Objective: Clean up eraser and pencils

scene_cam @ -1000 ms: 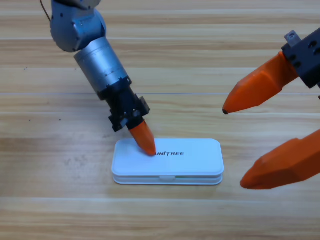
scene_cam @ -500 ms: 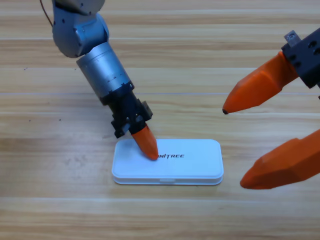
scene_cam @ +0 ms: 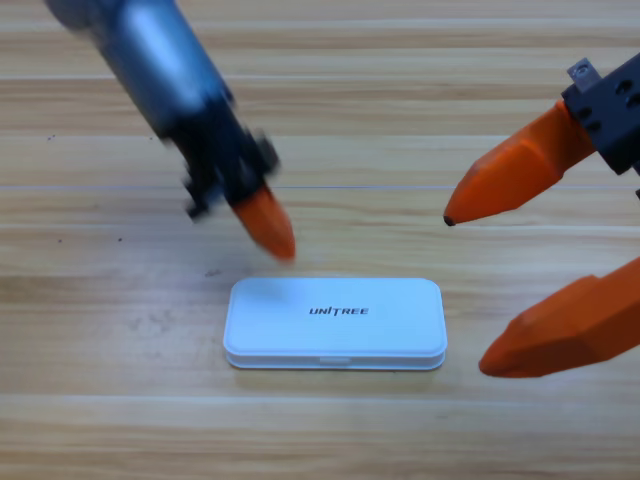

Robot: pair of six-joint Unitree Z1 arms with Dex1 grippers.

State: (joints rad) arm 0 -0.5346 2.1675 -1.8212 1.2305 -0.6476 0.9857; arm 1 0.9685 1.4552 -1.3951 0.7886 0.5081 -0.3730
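The white case lies closed on the wooden table, a little below the middle, with its printed lid facing up. The eraser and the pencils are out of view. My left gripper hangs just beyond the case's top edge, near its left end, clear of the lid. Its orange jaws are pressed together into one tip with nothing in them. My right gripper waits at the right edge beside the case. It is open wide and holds nothing.
Bare wooden table surrounds the case on all sides. The left arm's grey body slants in from the top-left corner.
My left gripper has lifted off the case lid and drawn back up and to the left. The case and the right gripper have not moved.
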